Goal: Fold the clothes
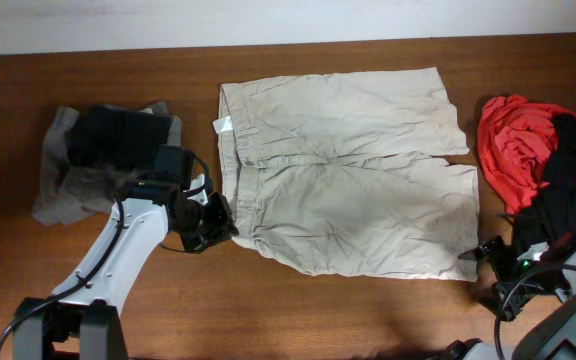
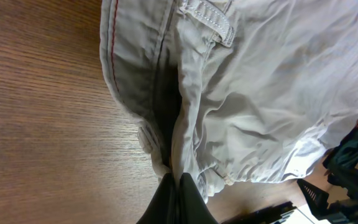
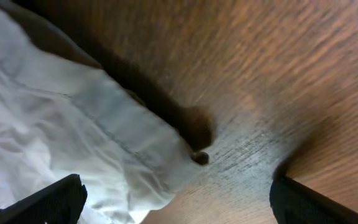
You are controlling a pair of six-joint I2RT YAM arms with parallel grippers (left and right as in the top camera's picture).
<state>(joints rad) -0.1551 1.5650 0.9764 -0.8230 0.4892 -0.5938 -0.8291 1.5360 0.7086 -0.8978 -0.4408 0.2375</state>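
Soft, light and limp by the look of it: light beige wrinkled khaki shorts (image 1: 348, 180), spread flat at the middle of the brown wooden table (image 1: 298, 320), waistband (image 1: 236, 150) toward the left arm, 2 legs toward the right; small white label (image 1: 221, 125) at the band's far end. Likely to sag and crease wherever unsupported; not fragile, not slippery against wood grain; stiffest along the doubled waistband and the stitched hems, so best taken at those edges and corners, 1 at each end, to keep the cloth taut through a fold.

Left gripper (image 1: 216, 222) low at the near waistband corner, arm reaching in from the front-left; in the left wrist view, dark fingers pressed together (image 2: 176, 183) on a ridge of bunched beige cloth, pinching the shorts. Right gripper (image 1: 483, 250) down at the near hem corner (image 3: 179, 155) of the right-hand leg; fingers spread wide (image 3: 48, 199), corner lying between them, nothing held.

Off to the sides: crumpled red garment (image 1: 513, 140) and black garment (image 1: 573, 190) at right, grey-brown garment (image 1: 58, 190) at left.
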